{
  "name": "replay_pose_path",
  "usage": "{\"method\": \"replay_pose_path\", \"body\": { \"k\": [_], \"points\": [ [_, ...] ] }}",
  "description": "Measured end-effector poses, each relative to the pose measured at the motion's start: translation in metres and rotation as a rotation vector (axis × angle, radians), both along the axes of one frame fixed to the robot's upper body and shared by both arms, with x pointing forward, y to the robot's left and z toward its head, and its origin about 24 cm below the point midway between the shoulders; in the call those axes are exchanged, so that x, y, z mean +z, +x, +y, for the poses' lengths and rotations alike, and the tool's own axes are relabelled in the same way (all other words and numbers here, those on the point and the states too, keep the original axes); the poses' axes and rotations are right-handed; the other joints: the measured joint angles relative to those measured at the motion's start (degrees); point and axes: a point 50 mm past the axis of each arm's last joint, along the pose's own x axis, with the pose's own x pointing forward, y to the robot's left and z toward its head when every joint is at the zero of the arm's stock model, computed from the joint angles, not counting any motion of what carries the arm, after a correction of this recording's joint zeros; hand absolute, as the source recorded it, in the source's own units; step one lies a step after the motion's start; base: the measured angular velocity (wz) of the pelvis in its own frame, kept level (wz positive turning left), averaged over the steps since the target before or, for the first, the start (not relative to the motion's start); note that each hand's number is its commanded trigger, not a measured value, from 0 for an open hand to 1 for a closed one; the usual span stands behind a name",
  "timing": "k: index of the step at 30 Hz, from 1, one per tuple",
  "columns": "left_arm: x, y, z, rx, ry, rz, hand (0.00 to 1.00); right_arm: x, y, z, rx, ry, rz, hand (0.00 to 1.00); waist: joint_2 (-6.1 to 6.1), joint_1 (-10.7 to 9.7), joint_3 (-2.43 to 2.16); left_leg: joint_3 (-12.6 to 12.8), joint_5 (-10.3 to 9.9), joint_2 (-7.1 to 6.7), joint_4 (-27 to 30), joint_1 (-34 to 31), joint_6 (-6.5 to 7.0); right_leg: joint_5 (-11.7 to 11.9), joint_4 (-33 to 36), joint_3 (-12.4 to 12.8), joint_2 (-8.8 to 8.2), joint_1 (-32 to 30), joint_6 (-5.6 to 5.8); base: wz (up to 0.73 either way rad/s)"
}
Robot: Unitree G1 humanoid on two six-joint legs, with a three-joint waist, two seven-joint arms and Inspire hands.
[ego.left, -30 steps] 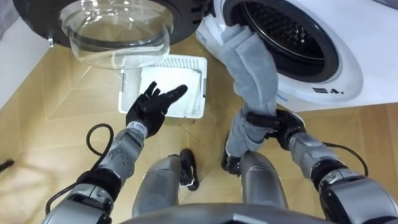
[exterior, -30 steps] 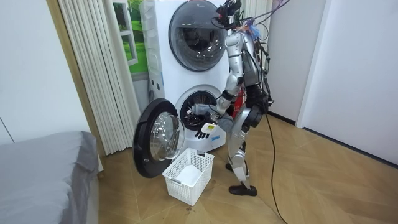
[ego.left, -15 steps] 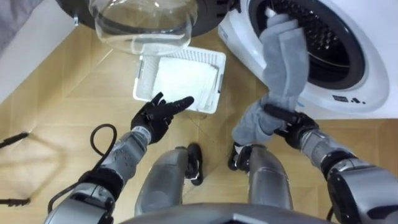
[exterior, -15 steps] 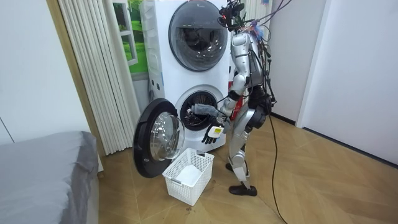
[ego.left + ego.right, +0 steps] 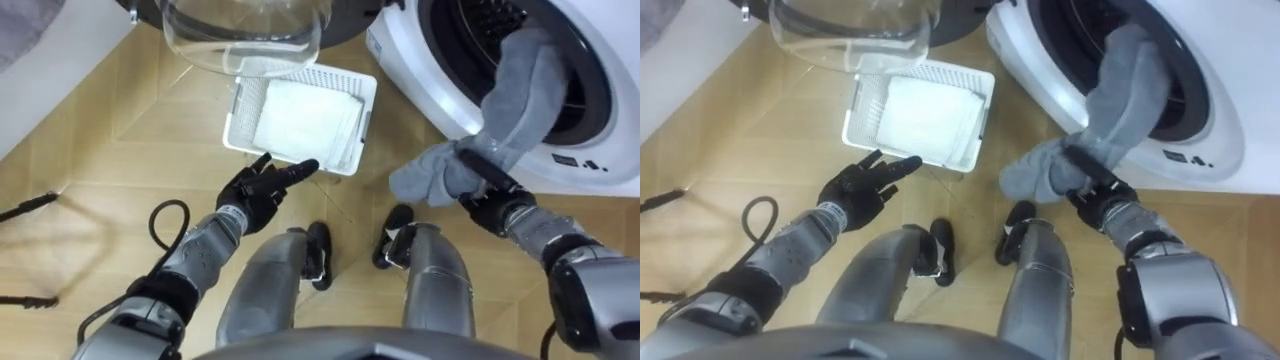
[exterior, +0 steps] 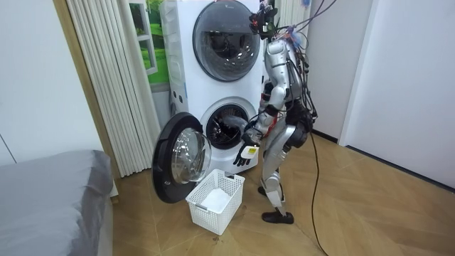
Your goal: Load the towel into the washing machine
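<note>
1. Your right hand grips the long grey cloth towel.
2. The towel slants up over the rim into the white front-loading washing machine.
3. Your left hand is spread wide.
4. The washer's small dark label can't be read.

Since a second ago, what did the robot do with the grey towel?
The right hand, still clutching the grey towel, pushed toward the washing machine, so the towel's top now lies further inside the drum opening. The left hand stayed open near the white basket, which hasn't moved.
</note>
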Motion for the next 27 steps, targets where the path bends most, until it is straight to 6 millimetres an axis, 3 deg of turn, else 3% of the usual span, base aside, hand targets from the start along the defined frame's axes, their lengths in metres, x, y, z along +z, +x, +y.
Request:
{"method": "replay_pose_path", "body": {
  "k": [4, 9, 14, 15, 16, 17, 25, 27],
  "points": [
    [-0.002, -0.005, 0.006, 0.006, 0.010, 0.007, 0.00, 0.010, 0.007, -0.011, -0.080, 0.027, -0.050, 1.00, -0.41, 0.1, -0.04, -0.2, 0.0, -0.33, 0.8, -0.7, 0.00, -0.3, 1.0, 0.1, -0.53, -0.7, -0.15, 0.05],
    [-0.001, -0.009, 0.008, 0.004, 0.029, 0.018, 0.00, 0.026, 0.022, -0.019, -0.125, 0.028, -0.077, 1.00, -2.25, 0.0, -0.04, 0.0, 0.1, -0.66, 1.7, -2.0, 0.06, -0.2, 2.1, 0.2, -1.15, -2.3, -0.31, 0.01],
    [0.001, -0.009, 0.009, -0.006, 0.043, 0.013, 0.00, 0.049, 0.040, -0.031, -0.178, 0.034, -0.144, 1.00, -2.91, 0.1, -0.11, 0.1, 0.2, -0.78, 1.9, -2.8, 0.36, -0.1, 2.2, 0.2, -1.27, -3.0, -0.24, 0.01],
    [0.002, -0.009, 0.012, -0.006, 0.049, 0.007, 0.00, 0.056, 0.044, -0.037, -0.198, 0.034, -0.164, 0.88, -3.10, 0.1, -0.09, 0.1, 0.1, -0.81, 2.2, -3.5, 0.44, -0.1, 2.7, 0.2, -1.32, -3.6, -0.22, 0.05],
    [0.003, -0.009, 0.013, -0.007, 0.052, 0.002, 0.00, 0.059, 0.045, -0.039, -0.206, 0.033, -0.173, 0.56, -3.14, 0.2, -0.07, 0.1, 0.1, -0.86, 2.5, -3.9, 0.49, -0.2, 2.9, 0.3, -1.33, -4.0, -0.20, 0.04],
    [0.005, -0.008, 0.015, -0.006, 0.057, -0.010, 0.00, 0.065, 0.048, -0.044, -0.216, 0.026, -0.188, 0.00, -3.24, 0.2, -0.05, 0.2, 0.0, -0.87, 2.9, -4.6, 0.56, -0.2, 3.4, 0.5, -1.41, -4.8, -0.21, 0.00],
    [0.015, -0.006, 0.014, 0.004, 0.054, -0.055, 0.00, 0.090, 0.071, -0.041, -0.270, 0.073, -0.253, 0.00, -3.99, -0.3, -0.01, 1.8, -0.3, -0.87, 5.2, -7.7, 1.07, -0.6, 6.1, 1.7, -2.68, -8.7, -0.46, 0.00],
    [0.014, -0.010, 0.015, 0.021, 0.064, -0.048, 0.00, 0.100, 0.079, -0.039, -0.283, 0.097, -0.280, 0.00, -4.23, -1.2, 0.00, 2.3, -0.4, -1.17, 5.5, -7.5, 1.33, -0.8, 7.0, 2.3, -3.18, -9.0, -0.37, 0.00]
  ]
}}
